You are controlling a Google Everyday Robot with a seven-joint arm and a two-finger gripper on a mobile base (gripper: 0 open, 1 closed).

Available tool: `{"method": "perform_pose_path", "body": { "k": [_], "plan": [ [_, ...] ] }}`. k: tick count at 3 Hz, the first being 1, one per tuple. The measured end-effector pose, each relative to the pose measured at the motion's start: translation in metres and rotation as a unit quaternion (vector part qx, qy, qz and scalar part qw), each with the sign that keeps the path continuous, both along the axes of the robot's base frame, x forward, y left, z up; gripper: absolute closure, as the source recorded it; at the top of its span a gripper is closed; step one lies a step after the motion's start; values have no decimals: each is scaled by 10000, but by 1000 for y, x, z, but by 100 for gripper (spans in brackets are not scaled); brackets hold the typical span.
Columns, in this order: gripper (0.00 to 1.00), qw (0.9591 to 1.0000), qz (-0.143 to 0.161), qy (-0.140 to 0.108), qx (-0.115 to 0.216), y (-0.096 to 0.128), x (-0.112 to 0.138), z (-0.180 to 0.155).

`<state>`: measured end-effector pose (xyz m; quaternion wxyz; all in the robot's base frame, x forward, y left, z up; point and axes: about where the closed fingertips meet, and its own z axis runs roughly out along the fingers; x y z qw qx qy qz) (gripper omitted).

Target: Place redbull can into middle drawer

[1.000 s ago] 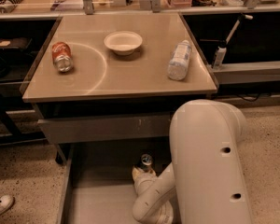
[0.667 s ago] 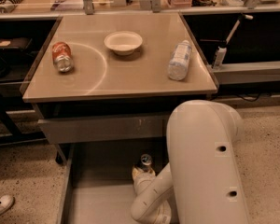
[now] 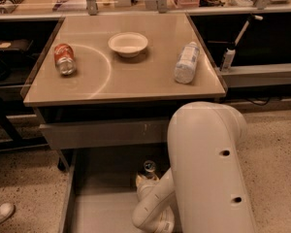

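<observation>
The redbull can (image 3: 149, 167) stands upright inside the open middle drawer (image 3: 99, 210), near its back; only its silver top and a little of its dark body show. My gripper (image 3: 144, 180) is down in the drawer right at the can, below and in front of its top. The wrist and the large white arm (image 3: 208, 169) cover the rest of the can and the drawer's right half.
On the table (image 3: 121, 84) above lie a red-orange soda can (image 3: 64, 58) on its side at the left, a white bowl (image 3: 128, 43) at the middle back and a plastic bottle (image 3: 186, 62) on its side at the right. A closed shallower drawer front (image 3: 102, 132) sits under the tabletop. A shoe (image 3: 0, 212) is on the floor at the left.
The arm has shifted slightly to the left. The can and the gripper have also shifted slightly to the left in the drawer.
</observation>
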<state>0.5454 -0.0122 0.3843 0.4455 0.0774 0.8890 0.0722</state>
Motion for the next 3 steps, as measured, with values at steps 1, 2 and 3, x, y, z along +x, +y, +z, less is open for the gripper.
{"method": "perform_pose_path", "body": {
  "k": [1,2,3],
  "plan": [
    [81,10000,0,0,0,0,0,0],
    [58,10000,0,0,0,0,0,0],
    [34,10000,0,0,0,0,0,0]
  ]
}}
